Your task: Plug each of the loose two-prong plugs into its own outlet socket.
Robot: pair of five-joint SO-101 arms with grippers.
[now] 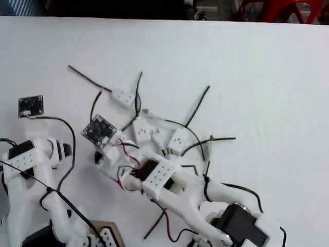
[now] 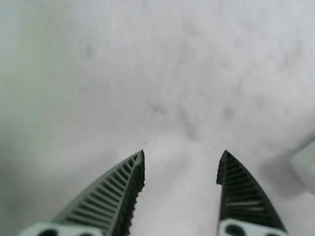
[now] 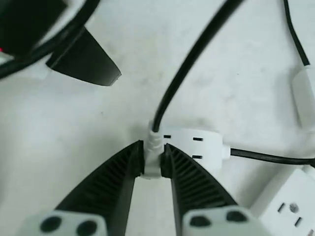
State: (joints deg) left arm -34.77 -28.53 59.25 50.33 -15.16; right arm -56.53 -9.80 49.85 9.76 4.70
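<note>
My right gripper (image 3: pixel 153 164) is shut on a white two-prong plug (image 3: pixel 152 155) with a black cord, held right against a small white outlet socket (image 3: pixel 194 145). In the high view the right arm (image 1: pixel 164 177) reaches in from the lower right to the cluster of white outlet sockets (image 1: pixel 141 131) (image 1: pixel 178 139) (image 1: pixel 122 96) and black cords. A loose plug (image 1: pixel 211 146) lies just right of them. My left gripper (image 2: pixel 182 167) hangs open over bare white table, nothing between its fingers. The left arm (image 1: pixel 28 157) stands at the table's left side.
A larger white socket block (image 3: pixel 290 209) lies next to the held plug, and another white plug body (image 3: pixel 305 93) farther off. Black cords (image 1: pixel 198 105) fan out around the cluster. A dark wedge-shaped finger of my left gripper is nearby. The table's far and right parts are bare.
</note>
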